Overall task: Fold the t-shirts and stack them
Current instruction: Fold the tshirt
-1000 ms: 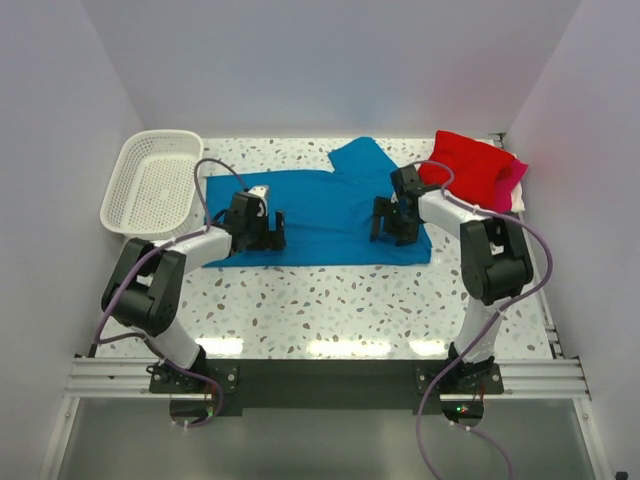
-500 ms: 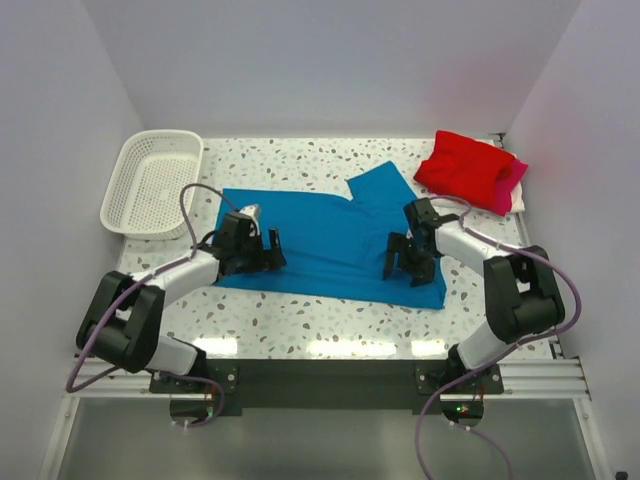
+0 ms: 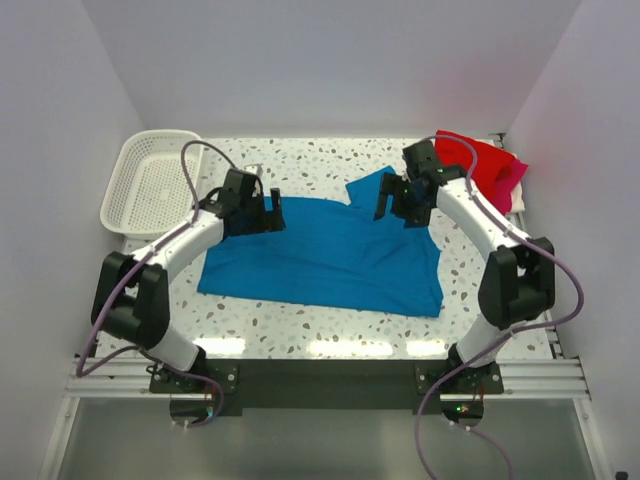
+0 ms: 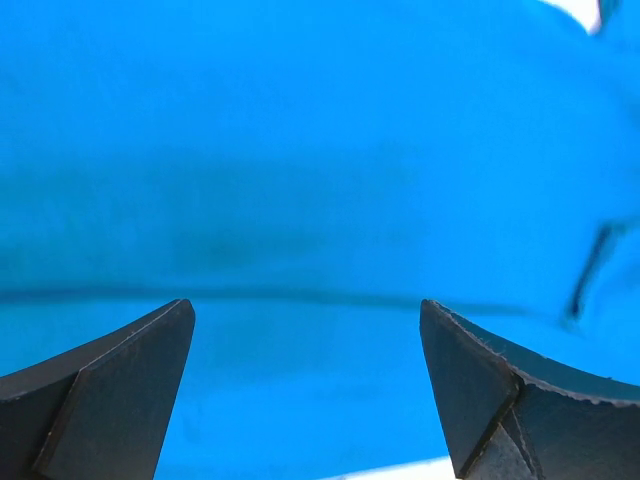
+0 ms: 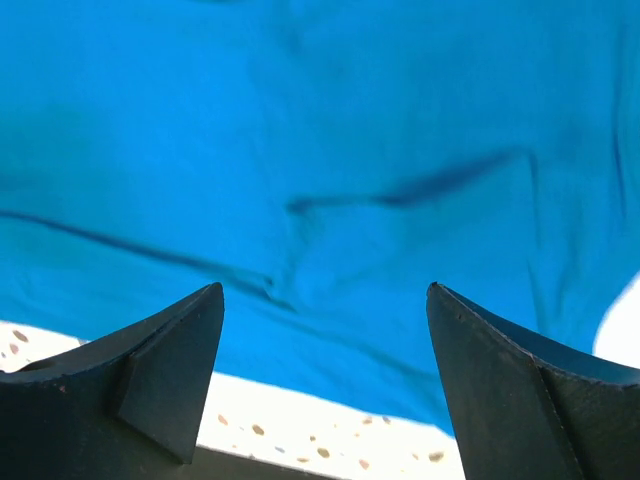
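The bright blue t-shirt (image 3: 330,255) lies spread across the middle of the table, one sleeve poking up toward the back (image 3: 372,183). My left gripper (image 3: 271,213) hovers over the shirt's far left edge, jaws wide open and empty; blue cloth (image 4: 320,180) fills its wrist view. Above the far right part of the shirt by the sleeve, my right gripper (image 3: 393,203) is open too, holding nothing, with blue cloth (image 5: 330,150) under it. The red t-shirt (image 3: 480,160) lies folded at the back right on the magenta-pink one (image 3: 512,178), of which only an edge shows.
A white mesh basket (image 3: 150,185) stands at the back left. White walls close in the table on three sides. Speckled tabletop (image 3: 330,325) shows in front of the blue shirt, and a strip (image 5: 300,425) lies between the right fingers.
Both arms dragged the blue shirt toward the near edge, let go, then rose and moved back to its far edge. The shirt now lies flatter and nearer; the right jaws opened wider.
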`<action>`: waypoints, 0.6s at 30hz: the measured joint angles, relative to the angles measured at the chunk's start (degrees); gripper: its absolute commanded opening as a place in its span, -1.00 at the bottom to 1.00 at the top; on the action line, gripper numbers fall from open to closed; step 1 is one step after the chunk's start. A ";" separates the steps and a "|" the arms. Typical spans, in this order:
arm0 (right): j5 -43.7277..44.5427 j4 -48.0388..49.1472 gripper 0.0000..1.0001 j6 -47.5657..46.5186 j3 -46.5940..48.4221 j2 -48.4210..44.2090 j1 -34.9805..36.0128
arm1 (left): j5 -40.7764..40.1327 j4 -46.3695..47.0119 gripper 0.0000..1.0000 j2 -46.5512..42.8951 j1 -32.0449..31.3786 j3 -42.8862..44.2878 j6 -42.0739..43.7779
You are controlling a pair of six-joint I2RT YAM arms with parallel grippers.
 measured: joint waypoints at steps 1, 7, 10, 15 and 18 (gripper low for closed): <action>-0.28 1.22 0.71 -0.04 1.29 1.46 0.00 | -0.20 0.96 1.00 1.73 0.55 1.31 0.42; -2.43 7.10 0.71 -0.13 2.36 11.45 -0.04 | 0.92 6.49 1.00 11.54 3.85 2.27 2.29; -2.84 8.94 0.71 -0.20 1.16 14.23 -0.04 | 1.66 8.92 1.00 14.49 4.39 1.09 2.91; -2.51 10.60 0.71 -0.37 -2.58 14.56 -0.04 | 2.51 13.68 1.00 13.84 4.37 -1.25 3.85; -1.95 10.95 0.71 -0.44 -4.33 14.91 -0.04 | 2.54 16.17 1.00 12.98 4.37 -3.17 3.98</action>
